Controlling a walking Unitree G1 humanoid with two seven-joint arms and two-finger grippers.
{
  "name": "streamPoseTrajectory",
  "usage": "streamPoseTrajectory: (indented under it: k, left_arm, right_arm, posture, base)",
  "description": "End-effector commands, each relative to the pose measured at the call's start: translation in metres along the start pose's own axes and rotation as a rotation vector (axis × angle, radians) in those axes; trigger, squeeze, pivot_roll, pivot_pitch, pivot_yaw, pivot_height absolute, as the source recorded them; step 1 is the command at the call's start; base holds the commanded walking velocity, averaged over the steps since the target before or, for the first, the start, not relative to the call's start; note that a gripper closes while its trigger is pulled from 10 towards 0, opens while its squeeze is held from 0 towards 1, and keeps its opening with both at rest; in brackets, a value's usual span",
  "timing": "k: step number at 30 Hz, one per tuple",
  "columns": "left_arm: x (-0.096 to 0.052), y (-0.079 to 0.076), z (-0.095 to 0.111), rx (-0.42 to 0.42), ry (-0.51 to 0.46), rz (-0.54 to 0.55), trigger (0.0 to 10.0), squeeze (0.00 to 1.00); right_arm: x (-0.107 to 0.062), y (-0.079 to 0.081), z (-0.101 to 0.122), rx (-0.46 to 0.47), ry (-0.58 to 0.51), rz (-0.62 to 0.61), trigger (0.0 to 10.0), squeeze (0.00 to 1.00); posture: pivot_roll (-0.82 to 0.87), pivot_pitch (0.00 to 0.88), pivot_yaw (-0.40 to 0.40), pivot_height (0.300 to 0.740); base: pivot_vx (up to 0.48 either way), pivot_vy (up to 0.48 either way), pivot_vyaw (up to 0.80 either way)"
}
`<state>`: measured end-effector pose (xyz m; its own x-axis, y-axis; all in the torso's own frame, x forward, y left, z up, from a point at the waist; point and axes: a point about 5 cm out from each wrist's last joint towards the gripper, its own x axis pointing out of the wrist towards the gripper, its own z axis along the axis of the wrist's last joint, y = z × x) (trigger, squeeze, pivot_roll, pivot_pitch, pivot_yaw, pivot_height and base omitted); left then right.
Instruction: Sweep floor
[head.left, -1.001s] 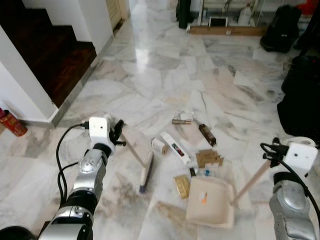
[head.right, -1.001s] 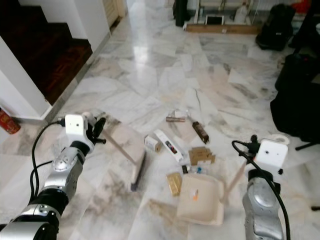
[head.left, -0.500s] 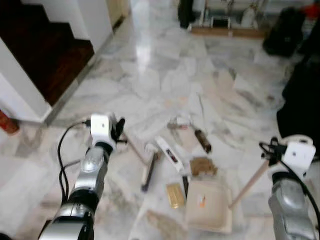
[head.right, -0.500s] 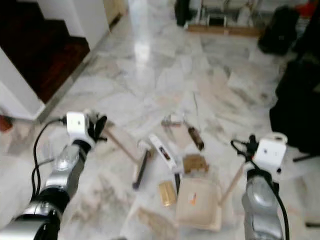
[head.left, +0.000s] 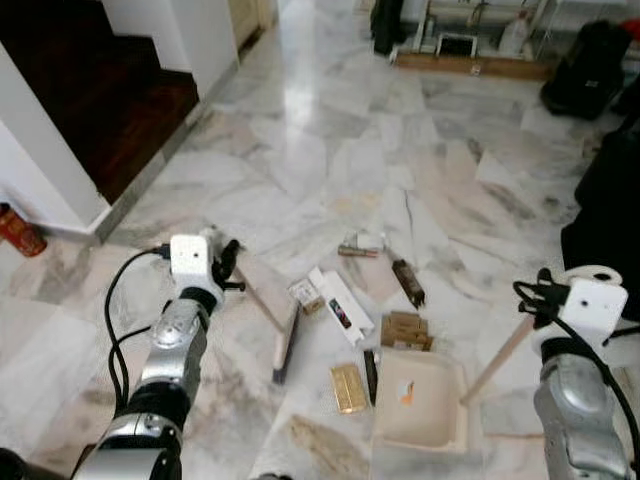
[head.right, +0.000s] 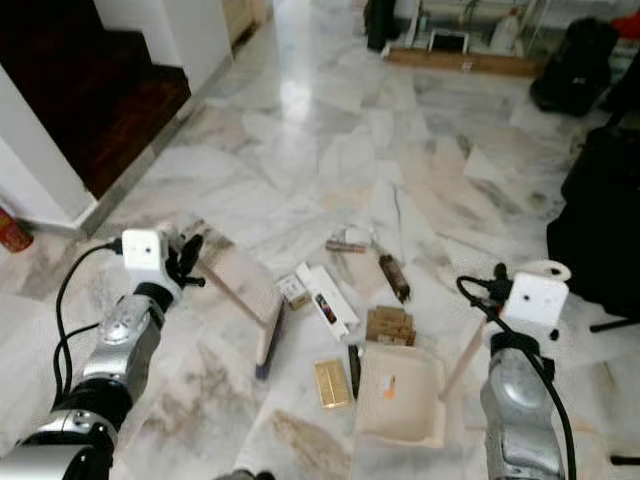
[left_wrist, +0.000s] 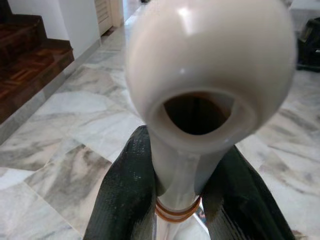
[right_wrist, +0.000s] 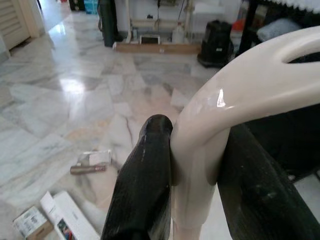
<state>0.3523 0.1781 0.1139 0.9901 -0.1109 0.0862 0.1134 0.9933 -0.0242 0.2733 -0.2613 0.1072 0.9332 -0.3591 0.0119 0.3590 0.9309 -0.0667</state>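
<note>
My left gripper (head.left: 222, 266) is shut on the broom's pale plastic handle (left_wrist: 192, 100), whose rounded end looms close in the left wrist view. The broom head (head.left: 286, 342) rests on the marble floor beside a small box (head.left: 303, 292). Holding the cream dustpan's handle (right_wrist: 210, 125) is my right gripper (head.left: 535, 306), also shut. The dustpan (head.left: 418, 400) lies flat on the floor with a small scrap in it. Before it lies litter: a long white box (head.left: 335, 303), a gold packet (head.left: 347, 387), a dark pen (head.left: 370, 375), folded cardboard (head.left: 404, 330), a brown bottle (head.left: 410, 283) and a metal tube (head.left: 360, 247).
Dark wooden stairs (head.left: 100, 100) and a white wall corner (head.left: 40, 170) stand at the left, with a red can (head.left: 20, 230) at the wall's foot. Black bags (head.left: 610, 200) crowd the right side. A low shelf (head.left: 470, 50) stands far ahead. Open marble floor stretches between.
The whole view has shifted slightly and is sharp again after the blur. Both grippers keep their hold. Broom head, dustpan and litter lie about where they were.
</note>
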Motion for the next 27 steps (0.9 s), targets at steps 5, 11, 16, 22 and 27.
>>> streamPoseTrajectory:
  k: [5,11,16,22,27]
  left_arm:
    - [0.001,0.001,0.006,0.008,-0.029,-0.003,10.0,0.0]
    - [0.0,0.002,0.005,0.009,-0.025,-0.005,10.0,0.0]
    - [-0.001,0.001,0.004,0.009,-0.018,-0.018,10.0,0.0]
    - [-0.002,0.002,-0.002,0.029,0.036,-0.054,10.0,0.0]
    - [-0.004,0.001,-0.007,0.028,0.077,-0.093,10.0,0.0]
  right_arm:
    - [-0.003,-0.005,0.009,-0.034,-0.045,-0.014,10.0,0.0]
    - [-0.009,-0.018,0.008,-0.081,-0.035,-0.082,10.0,0.0]
    - [-0.013,-0.028,-0.001,-0.092,-0.004,-0.12,10.0,0.0]
    - [-0.016,-0.021,-0.014,-0.087,0.035,-0.112,10.0,0.0]
    - [-0.015,-0.018,-0.022,-0.078,0.053,-0.109,10.0,0.0]
  posture:
    - [0.05,0.138,0.029,0.74]
    - [0.04,0.134,0.03,0.74]
    - [0.04,0.127,0.034,0.74]
    - [0.06,0.131,0.038,0.74]
    - [0.06,0.151,0.042,0.74]
  base:
    - [0.0,0.0,0.0]
    - [0.0,0.0,0.0]
    - [0.0,0.0,0.0]
    - [0.0,0.0,0.0]
    - [0.0,0.0,0.0]
